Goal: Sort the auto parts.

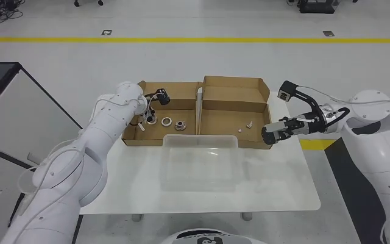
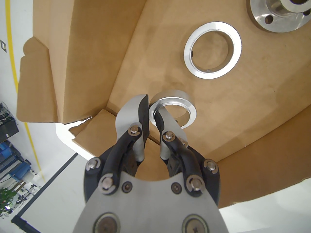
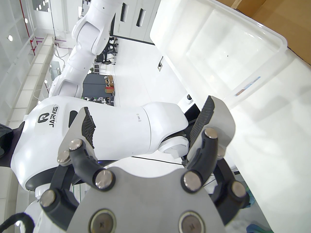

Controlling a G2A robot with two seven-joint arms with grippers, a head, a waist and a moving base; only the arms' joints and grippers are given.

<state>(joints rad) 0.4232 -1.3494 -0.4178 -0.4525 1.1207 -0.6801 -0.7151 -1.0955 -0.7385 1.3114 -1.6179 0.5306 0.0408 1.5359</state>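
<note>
- Ring (image 2: 181,109) pinched by its wall in the left jaws: one pad (image 2: 143,115) outside, the other inside the bore; the jaws are nearly closed, with just the wall's thickness between them
- The ring sits low in the left cardboard box (image 2: 80,49), near a corner, bore facing up, so no long axis to mind; whether it has left the box floor, cannot tell
- Just beyond and apart from it: second ring (image 2: 212,50) flat on the floor, then flanged hub (image 2: 279,3) farther on
- Box walls stand close on two sides; judgement: straight up is the open way out before any sideways carry
- Clear bin (image 1: 200,139) on the desk (image 1: 274,183), just in front of both boxes
- Right jaws spread wide, gripping nothing, over the desk by the outer corner of the right box (image 1: 234,97); small parts (image 1: 248,125) inside lie nearest that arm
</note>
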